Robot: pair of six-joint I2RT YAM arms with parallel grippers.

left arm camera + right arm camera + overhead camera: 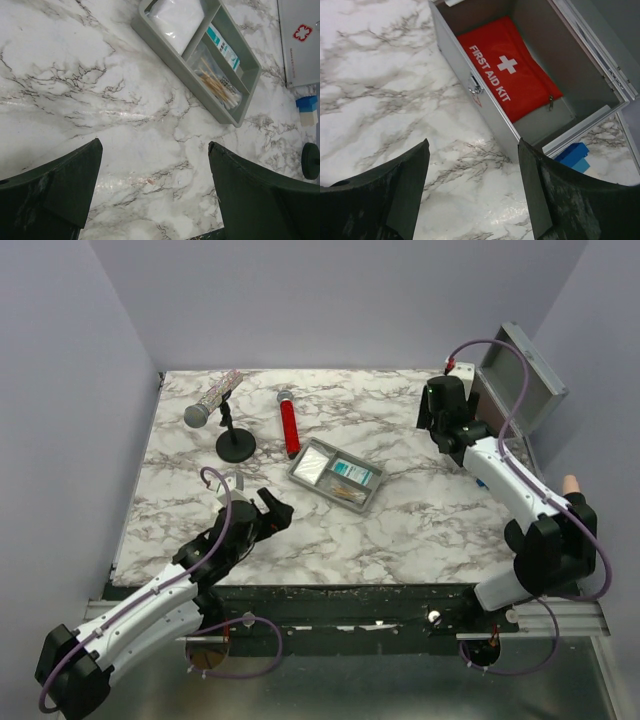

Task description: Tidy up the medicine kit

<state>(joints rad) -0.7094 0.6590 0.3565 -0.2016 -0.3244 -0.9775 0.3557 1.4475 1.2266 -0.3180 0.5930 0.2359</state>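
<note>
Red pouch inside medicine kit reads "FIRST AID KIT".

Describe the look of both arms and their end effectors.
The left arm and right arm have white link shells with black joints. A purple cable loops along each. The left end effector and right end effector each carry two broad, dark, matte fingers, scuffed pale in places.

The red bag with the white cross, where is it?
In the right wrist view, the red bag lies flat inside the open grey metal box, just ahead of the right gripper.
</note>
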